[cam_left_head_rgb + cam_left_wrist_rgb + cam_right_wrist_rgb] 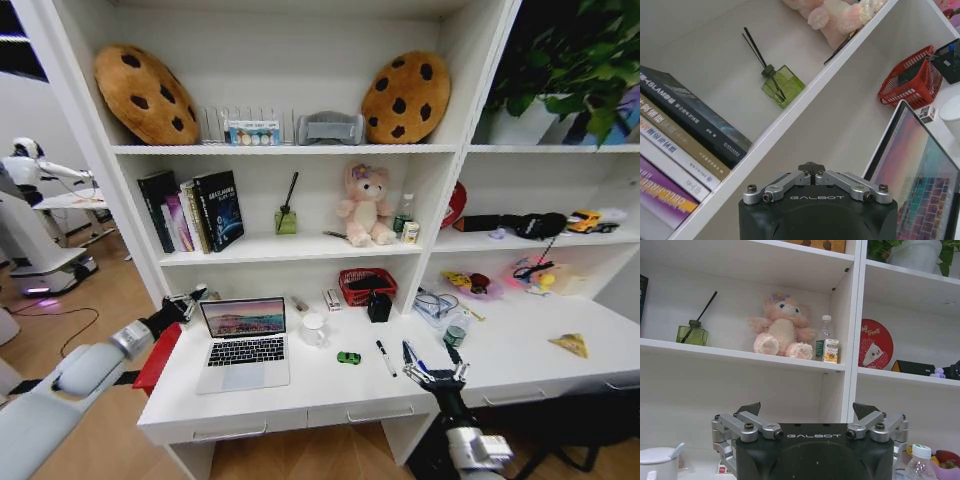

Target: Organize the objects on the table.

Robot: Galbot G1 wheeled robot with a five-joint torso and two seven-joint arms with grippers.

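With nothing grasped, the released right hand (433,375) hovered near the pens (386,357), needing descent, while the clenched left hand (183,306) waited left of the laptop (244,343).

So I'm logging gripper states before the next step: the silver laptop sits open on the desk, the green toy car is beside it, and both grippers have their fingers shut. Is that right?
Not quite. The left gripper has its fingers shut, but the right gripper has its fingers spread open, as the right wrist view shows. The silver laptop is open on the desk, and the green toy car sits beside it.
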